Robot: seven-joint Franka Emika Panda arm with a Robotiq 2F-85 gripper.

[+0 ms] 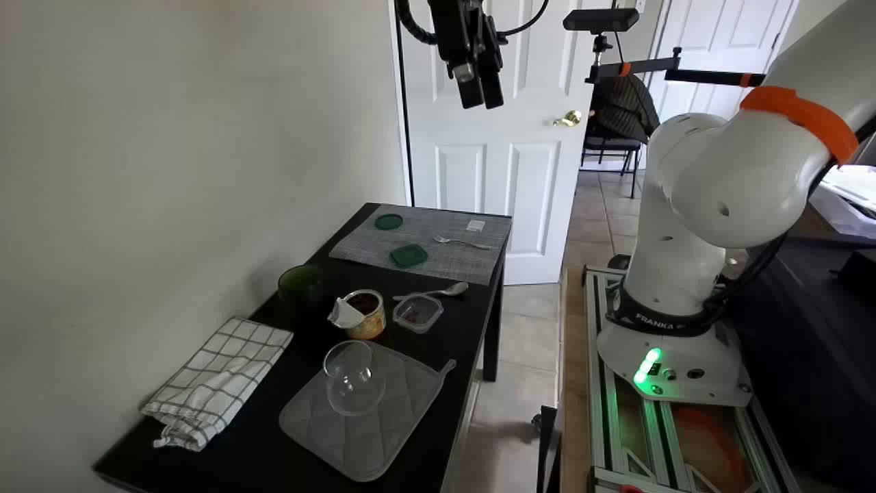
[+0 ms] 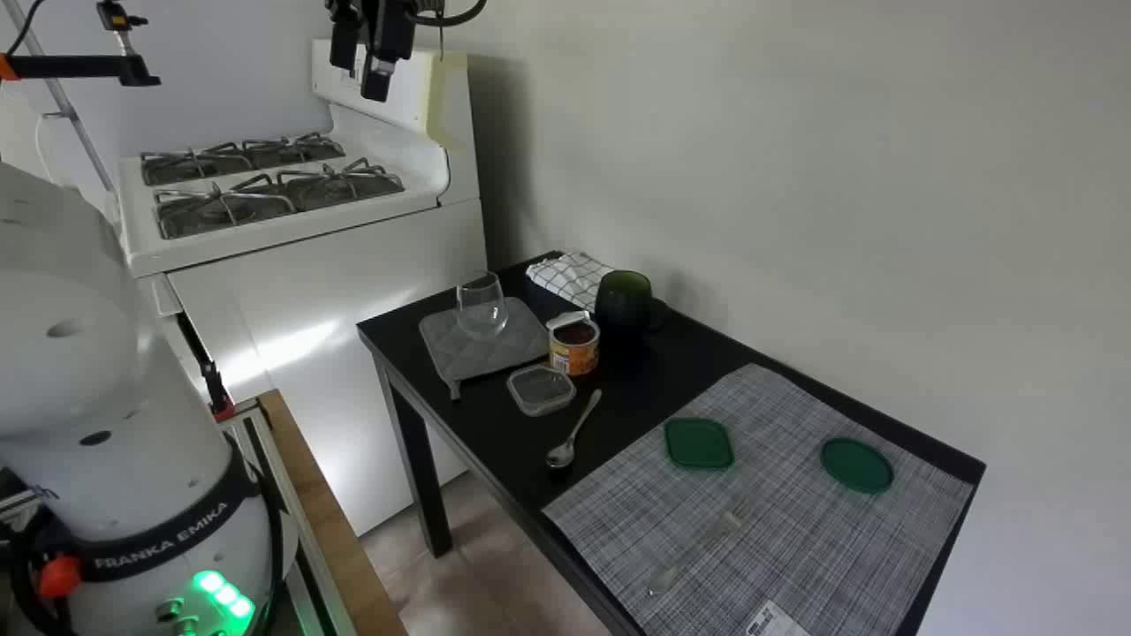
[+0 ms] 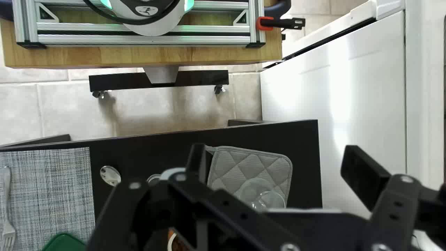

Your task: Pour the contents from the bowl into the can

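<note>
A black table (image 1: 253,459) runs along a pale wall (image 1: 205,171), with a white stove (image 2: 327,283) near its end. I hang high above, and my gripper (image 1: 483,101) holds nothing, its fingers (image 3: 364,174) spread wide apart. The can (image 2: 574,353) stands upright on the table, its lid (image 1: 345,314) peeled back from a dark reddish filling (image 1: 365,301). Near it a rounded clear glass (image 1: 354,383), which I take for the bowl, stands on a gray pot holder (image 3: 247,162).

How far along I am is hard to judge. I make out nothing inside the glass, yet I cannot tell whether the can's filling is poured or its own. If the pour is finished, I reckon little is left for me; if not, grasping, lifting, tipping and setting down all lie ahead.

The wrist view makes the gap between my fingers plain, but my own linkage covers most of the can. In an exterior view, reddish bits show inside the small squarish container (image 1: 417,313); not every view lets me make them out. A white door (image 1: 472,123) appears only in an exterior view, while the dark green mug (image 2: 624,305) shows in both exterior views but not, that I can see, in the wrist view.
</note>
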